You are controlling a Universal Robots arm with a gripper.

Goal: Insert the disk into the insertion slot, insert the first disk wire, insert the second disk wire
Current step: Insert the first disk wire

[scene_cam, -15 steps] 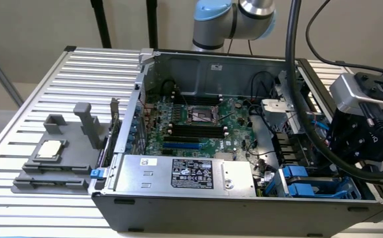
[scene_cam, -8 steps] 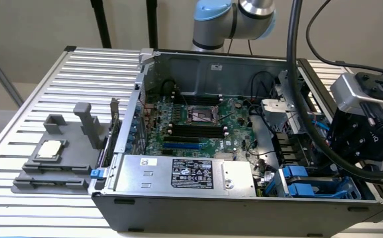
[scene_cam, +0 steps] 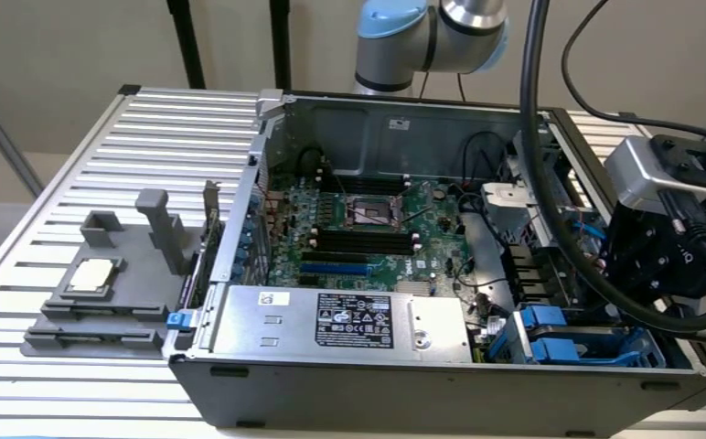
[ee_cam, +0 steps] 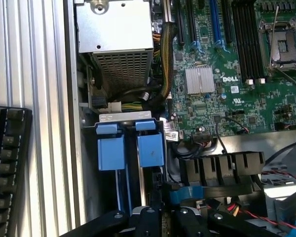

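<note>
Two blue tabs are sitting in the insertion slot, just beside the silver box; gripper is hanging at the slot's end away from the box, jaws are nearly shut, cannot tell if gripping; disk probably seated there, unconfirmed; worth pushing square, clearing the box's wire bundle.

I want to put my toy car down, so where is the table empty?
Bare slats of the table lie behind the grey stand, up to the computer case wall. A thin strip also runs in front of the stand. Inside the case it is crowded: motherboard, silver box.
</note>
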